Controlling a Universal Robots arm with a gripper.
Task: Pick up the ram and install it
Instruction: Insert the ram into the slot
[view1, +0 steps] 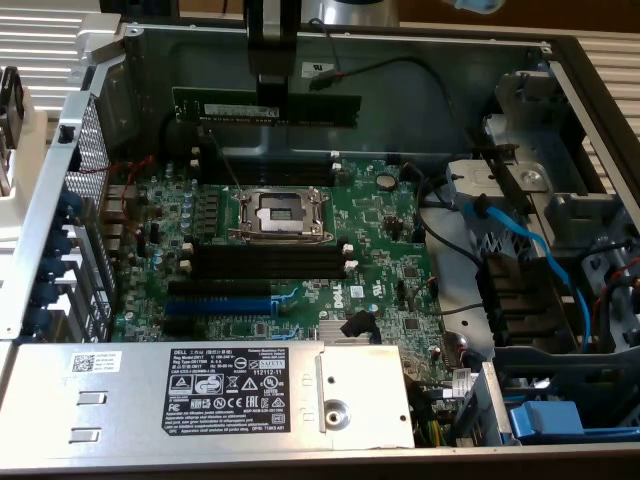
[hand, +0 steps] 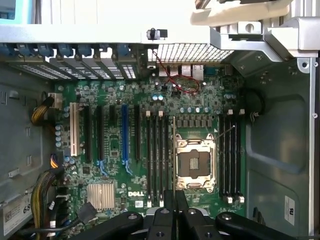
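We see the pincer (view1: 272, 106) closed on the ram (view1: 325, 107), its two dark fingers clamped on the strip near its middle. The ram hangs level in the air inside the open computer case (view1: 590, 90), with its long side running the same way as the black slots (view1: 270, 262). Taking the processor socket (view1: 280, 212) as our landmark, the ram sits above and beyond it in the exterior view, towards the far wall of the case, and touches neither the motherboard (view1: 375, 225) nor any slot. One bank of black slots lies just on the near side of the socket, and another lies just on its far side, under the ram. The blue slot (view1: 218, 305) is further out from the socket on the near side, past the first bank. A metal cover (view1: 150, 400) with a printed label lies nearer than that. Blue cables (view1: 535, 255) run well off from the socket towards the exterior view's right. In the wrist view the pincer (hand: 175, 212) hangs over the board close to the socket (hand: 194, 165), with a bank of black slots on either side of it.
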